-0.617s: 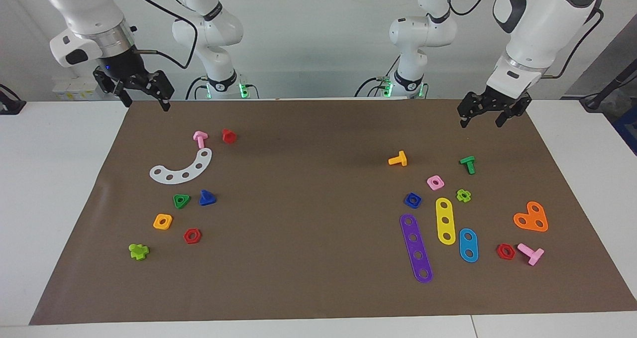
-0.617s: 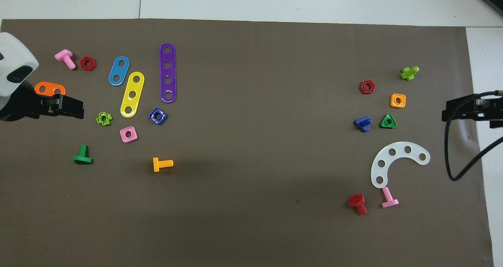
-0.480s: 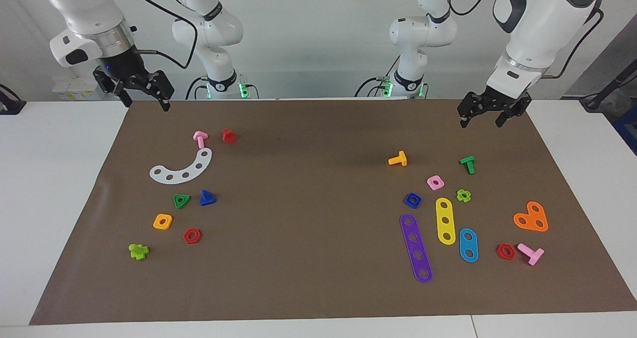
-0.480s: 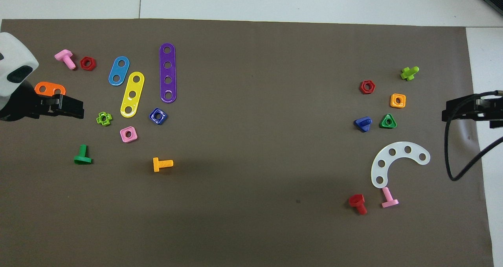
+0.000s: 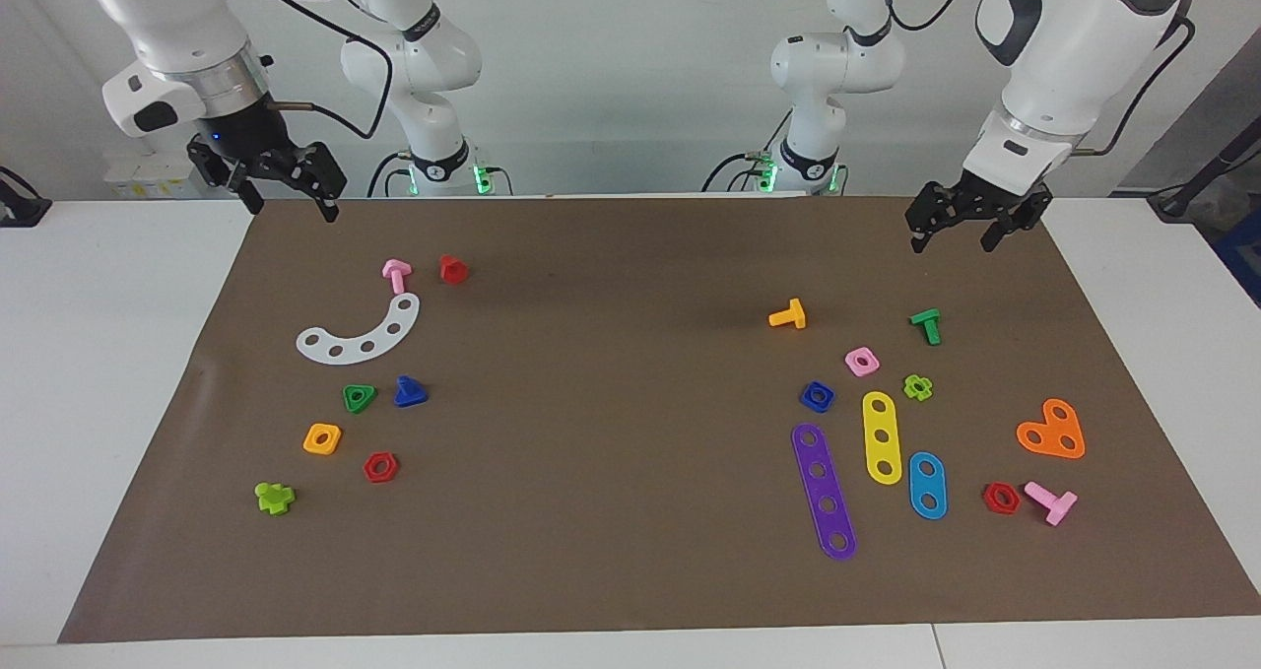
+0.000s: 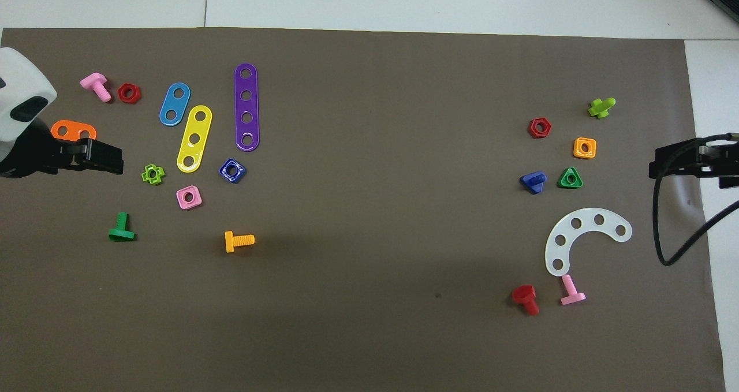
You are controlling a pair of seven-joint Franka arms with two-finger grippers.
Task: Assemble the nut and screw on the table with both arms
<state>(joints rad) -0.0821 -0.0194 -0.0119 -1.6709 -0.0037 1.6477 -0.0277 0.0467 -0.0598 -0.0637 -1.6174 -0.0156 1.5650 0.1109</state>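
Note:
The dark-blue nut [image 5: 817, 395] [image 6: 232, 171] lies flat on the brown mat [image 5: 611, 403] toward the left arm's end of the table, beside a pink square nut [image 5: 861, 361]. The dark-blue screw [image 5: 409, 392] [image 6: 533, 182] with its triangular head lies toward the right arm's end, beside a green triangular nut [image 5: 359, 397]. My left gripper [image 5: 954, 243] [image 6: 118, 164] hangs open and empty over the mat's side edge at its own end. My right gripper [image 5: 292, 209] [image 6: 655, 170] hangs open and empty over the mat's side edge at the other end.
Around the nut lie purple [image 5: 824, 492], yellow [image 5: 882, 436] and light-blue [image 5: 927, 485] strips, an orange bolt [image 5: 788, 315], a green bolt [image 5: 926, 325] and an orange heart plate [image 5: 1052, 431]. Around the screw lie a white arc [image 5: 362, 333], a red nut [image 5: 380, 467], an orange nut [image 5: 322, 438] and pink and red bolts.
The right arm's wrist has shifted very slightly. Nothing on the mat has moved, and both grippers stay open.

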